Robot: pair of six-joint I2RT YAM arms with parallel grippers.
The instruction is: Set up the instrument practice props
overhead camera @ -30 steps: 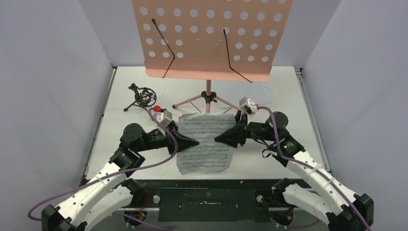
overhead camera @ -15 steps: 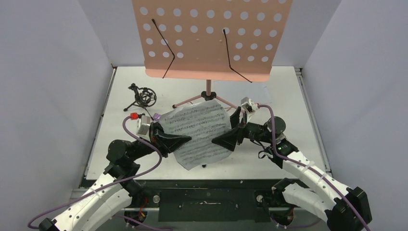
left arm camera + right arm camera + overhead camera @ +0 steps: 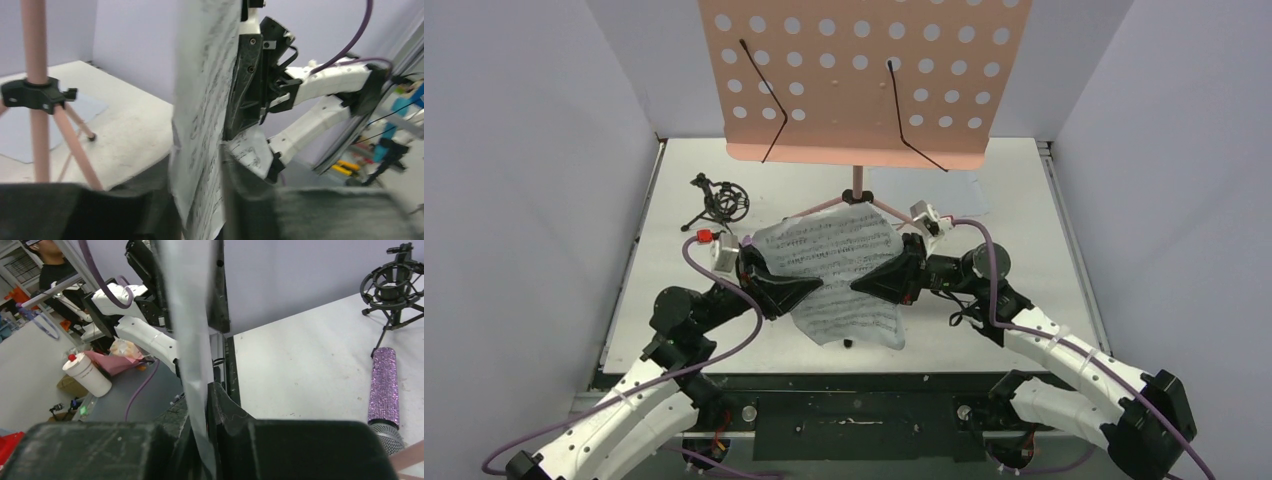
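A white sheet-music page (image 3: 839,262) hangs above the table, pinched from the right side. My left gripper (image 3: 817,290) is partly open around its left part and my right gripper (image 3: 857,285) is shut on its right part. The left wrist view shows the page (image 3: 205,100) edge-on between my fingers. So does the right wrist view (image 3: 192,340). The pink music stand's perforated desk (image 3: 854,80) stands behind, on its pole (image 3: 856,182). A second page (image 3: 929,190) lies flat under the stand. The black tripod mic holder (image 3: 721,200) stands at the back left. The purple glitter microphone (image 3: 384,385) lies near it.
Grey walls close in the table (image 3: 1024,300) on the left, back and right. The stand's tripod legs (image 3: 809,212) spread over the table's middle back. A white bottle (image 3: 90,375) and clutter sit beyond the table's front edge.
The page was already held above the table a second ago. Both grippers have lifted it, tilted it up and carried it a little toward the stand. The left arm swung left and up.
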